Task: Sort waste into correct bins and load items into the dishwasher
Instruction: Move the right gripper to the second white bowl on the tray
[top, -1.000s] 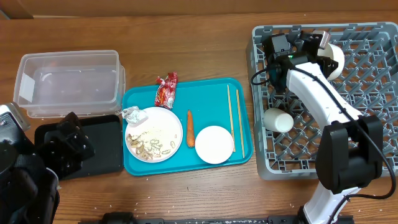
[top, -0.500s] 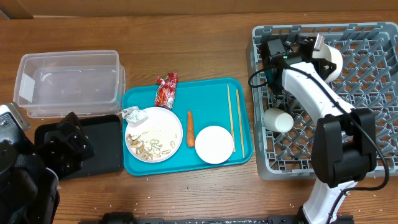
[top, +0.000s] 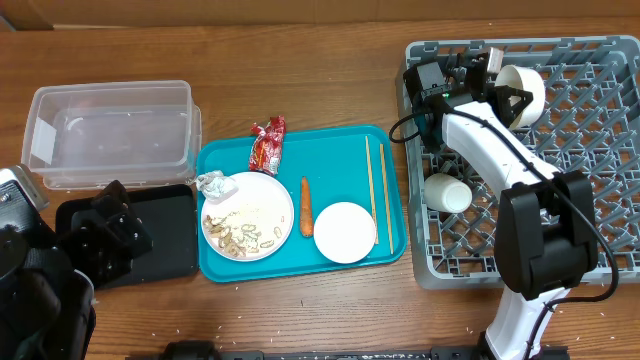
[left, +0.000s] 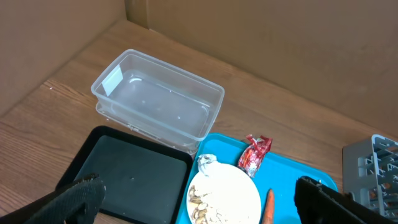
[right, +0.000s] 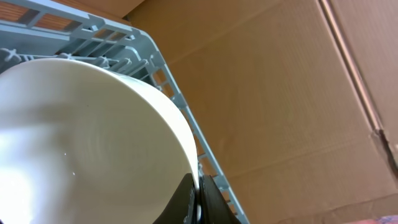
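My right gripper (top: 505, 93) is shut on the rim of a white bowl (top: 527, 92) and holds it tilted over the back of the grey dish rack (top: 600, 240). In the right wrist view the bowl (right: 87, 137) fills the left, with the jaws (right: 198, 198) pinching its edge. A white cup (top: 446, 193) lies in the rack. The teal tray (top: 340, 150) holds a plate with food scraps (top: 247, 215), crumpled paper (top: 211, 182), a red wrapper (top: 267, 143), a carrot (top: 306, 206), a small white plate (top: 345, 232) and chopsticks (top: 371, 190). My left gripper (left: 199, 199) is open above the black bin.
A clear plastic container (top: 110, 133) stands at the back left and a black bin (top: 160, 235) in front of it, beside the tray. Cardboard walls rise behind the table. The rack's rim (right: 186, 118) runs close to the bowl.
My right gripper has shifted slightly left and back with the bowl, tipping it more upright over the rack. The left arm has not moved.
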